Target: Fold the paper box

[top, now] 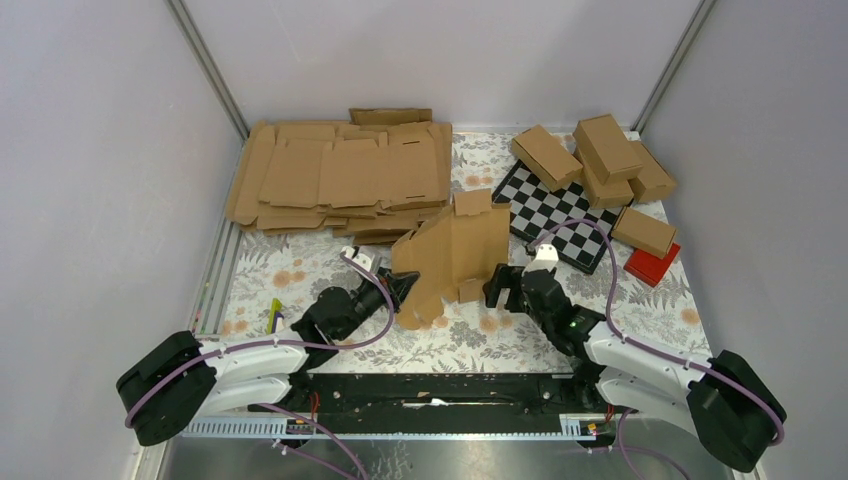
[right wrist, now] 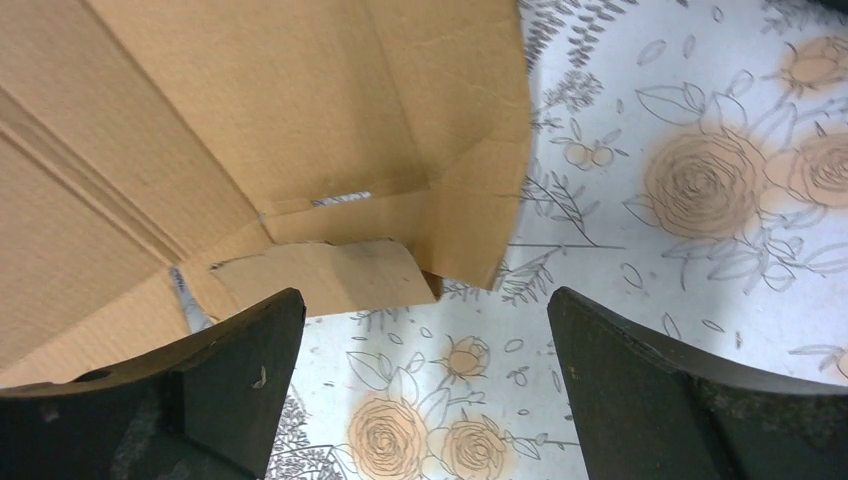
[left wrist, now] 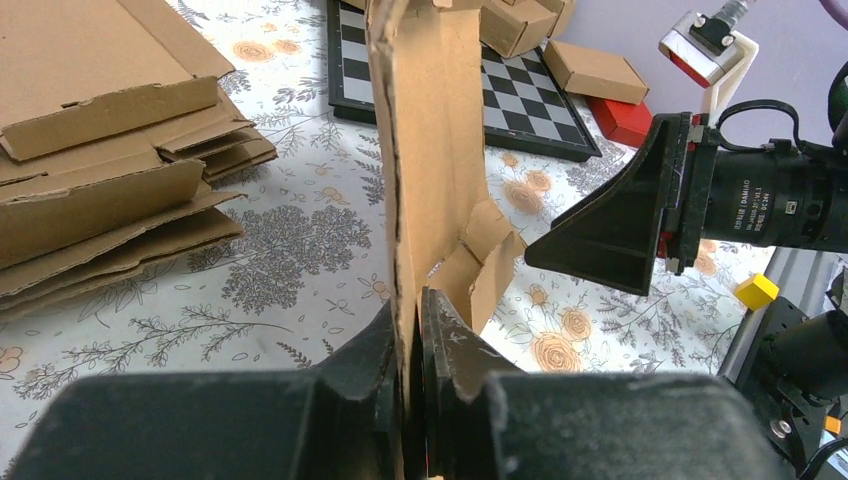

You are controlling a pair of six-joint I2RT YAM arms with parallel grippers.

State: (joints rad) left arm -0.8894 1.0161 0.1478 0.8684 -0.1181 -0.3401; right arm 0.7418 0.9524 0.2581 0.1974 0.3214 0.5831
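Observation:
The paper box is a brown cardboard sheet standing upright and half folded on the flowered cloth at mid-table. My left gripper reaches it from the left. In the left wrist view, that gripper is shut on the lower edge of the upright panel. My right gripper stands just right of the box, also seen as a black wedge. In the right wrist view, this gripper is open wide with only cloth between its fingers. The box's lower flaps lie just beyond the fingertips.
A pile of flat cardboard sheets lies at the back left. A checkerboard sits at the back right, with several folded brown boxes on and beside it. A small red box rests near the right wall.

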